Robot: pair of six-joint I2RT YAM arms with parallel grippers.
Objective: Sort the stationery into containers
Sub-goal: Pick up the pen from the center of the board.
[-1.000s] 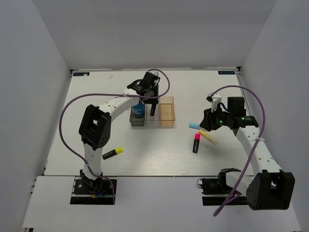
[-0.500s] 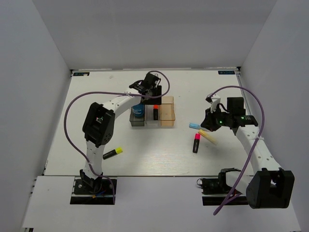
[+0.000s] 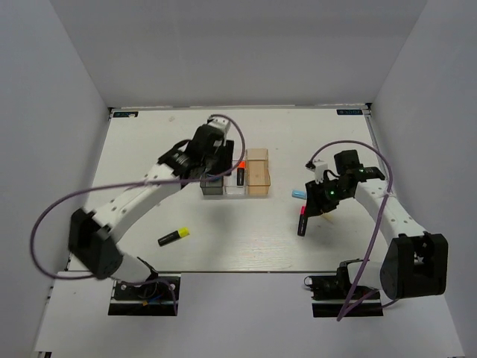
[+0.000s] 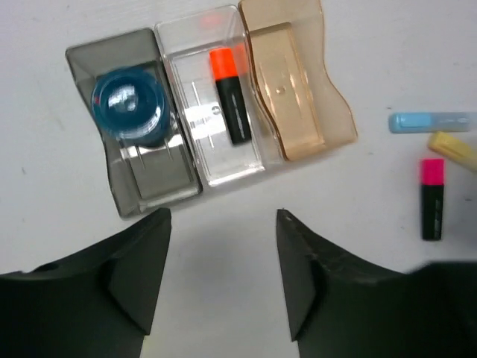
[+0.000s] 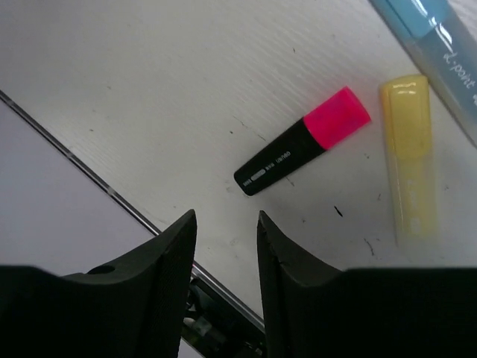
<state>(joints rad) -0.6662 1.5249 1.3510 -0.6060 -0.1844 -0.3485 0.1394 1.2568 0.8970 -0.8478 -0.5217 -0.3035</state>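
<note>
I see the left claw (image 4: pixel 223 224) hanging over the near ends of the three bins, fingers spread, nothing between them. The bins stand in a tight row around the middle of the worktop (image 3: pixel 141 138), a bit toward its far edge: grey bin (image 4: pixel 160 179) left, clear bin (image 4: pixel 223 160) centre, amber bin (image 4: pixel 298 112) right. The blue roll (image 4: pixel 127 104) sits in the grey bin, at the end away from the claw. The orange highlighter (image 4: pixel 231 97) lies flat in the clear bin, orange end pointing away from the claw.

The right claw (image 5: pixel 223 220) hangs low over the worktop right of centre, fingers apart, pinching nothing, with bare worktop showing between them. The pink highlighter (image 5: pixel 302 142) lies flat just ahead of its fingertips, not touching them. The yellow bar (image 5: pixel 406 156) lies just beside the pink end, with a small gap. The blue bar (image 5: pixel 440 52) lies beyond the yellow bar. I cannot tell if those two touch.

The yellow highlighter (image 3: pixel 173 236) lies alone toward the near left of the worktop, well apart from the bins and from both claws.
</note>
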